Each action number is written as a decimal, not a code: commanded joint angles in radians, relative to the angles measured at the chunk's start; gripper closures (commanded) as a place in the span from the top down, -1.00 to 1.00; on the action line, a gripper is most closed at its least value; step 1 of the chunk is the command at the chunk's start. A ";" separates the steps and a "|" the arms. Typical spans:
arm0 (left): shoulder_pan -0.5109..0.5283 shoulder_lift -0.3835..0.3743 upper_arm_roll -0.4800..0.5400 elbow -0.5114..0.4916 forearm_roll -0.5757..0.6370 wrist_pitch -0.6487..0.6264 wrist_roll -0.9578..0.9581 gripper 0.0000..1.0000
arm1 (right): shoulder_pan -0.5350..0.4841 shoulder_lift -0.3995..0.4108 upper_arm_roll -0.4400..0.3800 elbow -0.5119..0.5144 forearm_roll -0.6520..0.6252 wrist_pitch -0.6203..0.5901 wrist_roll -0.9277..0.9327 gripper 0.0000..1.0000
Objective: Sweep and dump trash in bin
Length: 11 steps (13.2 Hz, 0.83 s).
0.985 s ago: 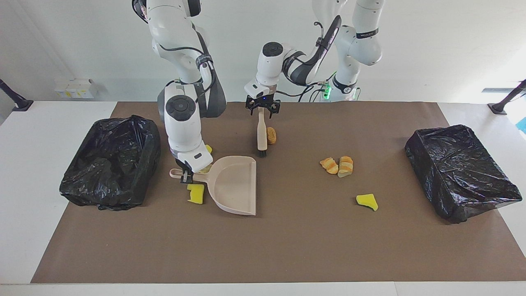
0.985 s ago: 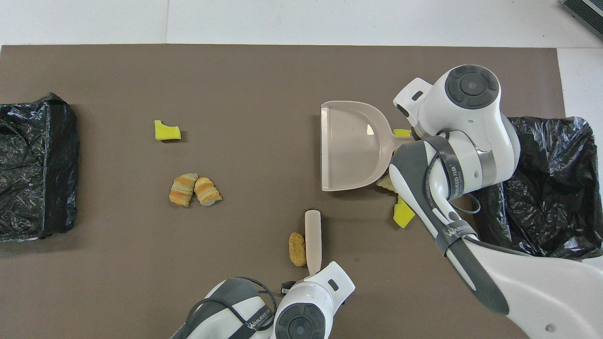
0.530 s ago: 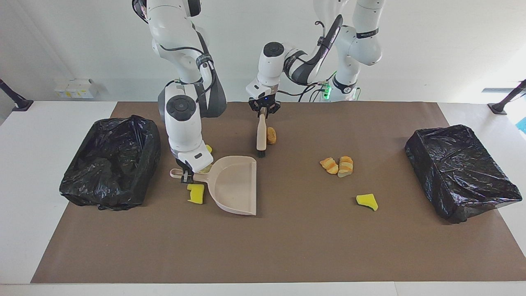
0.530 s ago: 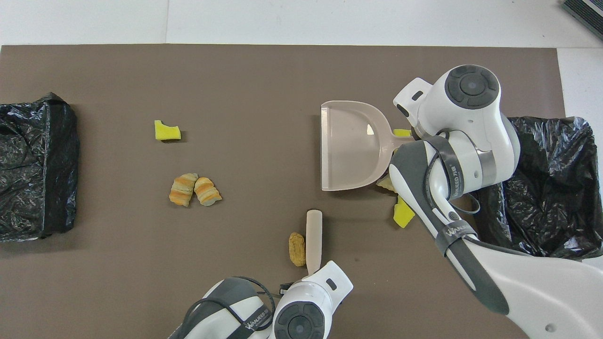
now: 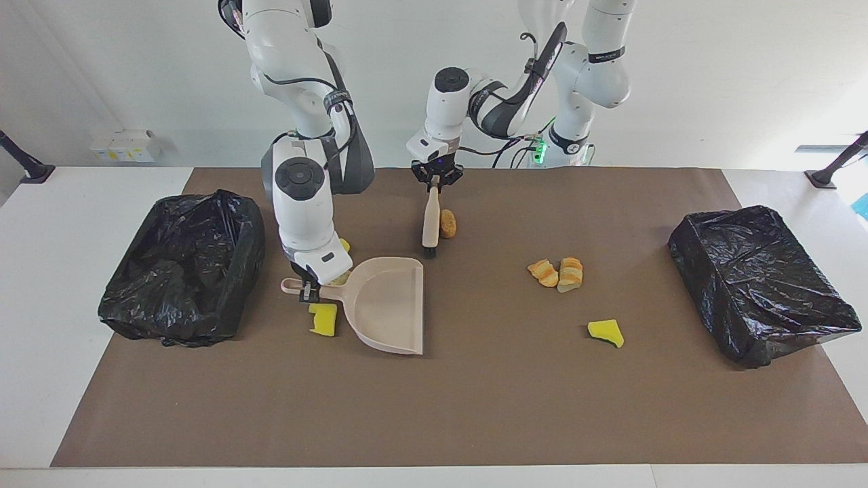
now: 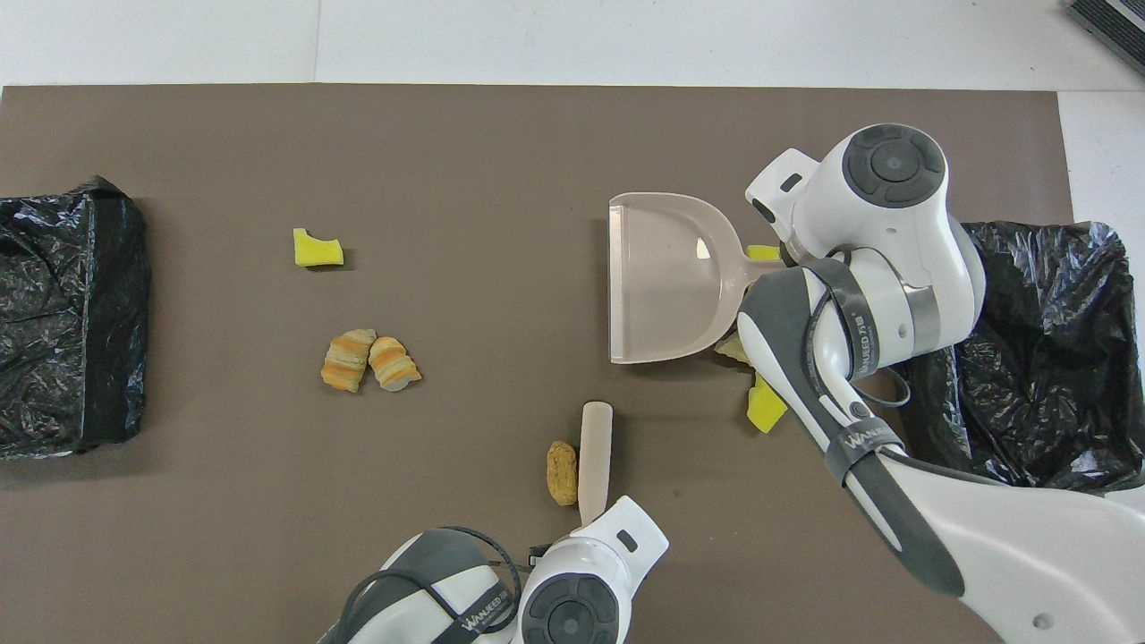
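My left gripper [image 5: 434, 180] is shut on the handle tip of the beige brush [image 5: 429, 221], whose bristles rest on the mat; the brush also shows in the overhead view [image 6: 595, 445]. An orange-brown trash chunk [image 5: 447, 223] lies right beside the brush. My right gripper [image 5: 306, 289] is shut on the handle of the beige dustpan [image 5: 388, 306], which is held up off the mat. Yellow foam chunks [image 5: 324, 319] [image 5: 344, 245] and a pale lump [image 5: 339, 276] lie by the dustpan's handle end. Two bread-like chunks [image 5: 557, 273] and a yellow chunk [image 5: 605, 332] lie toward the left arm's end.
A black-lined bin [image 5: 183, 268] stands at the right arm's end, close to the dustpan handle. A second black-lined bin [image 5: 759, 281] stands at the left arm's end. The brown mat [image 5: 475, 407] covers the table's middle.
My left gripper's fingers have closed on the brush handle, and the brush has shifted slightly toward the robots. The right arm and dustpan have not moved.
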 commanded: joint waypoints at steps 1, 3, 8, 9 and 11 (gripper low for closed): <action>0.058 -0.059 0.001 0.081 -0.004 -0.142 -0.009 -1.00 | 0.009 0.001 0.002 -0.012 -0.015 0.006 0.011 -1.00; 0.123 -0.098 0.003 0.119 0.003 -0.238 -0.003 -1.00 | 0.012 0.004 0.004 -0.016 -0.015 0.006 0.013 -1.00; 0.278 -0.118 0.001 0.117 0.040 -0.305 0.096 -1.00 | 0.021 0.004 0.000 -0.025 -0.061 -0.003 0.014 -1.00; 0.276 -0.122 -0.002 0.104 0.040 -0.308 0.174 -1.00 | 0.021 0.005 0.000 -0.031 -0.063 0.000 0.014 -1.00; 0.211 -0.130 -0.011 0.063 0.037 -0.294 0.227 -1.00 | 0.023 0.005 0.000 -0.042 -0.067 0.003 0.026 -1.00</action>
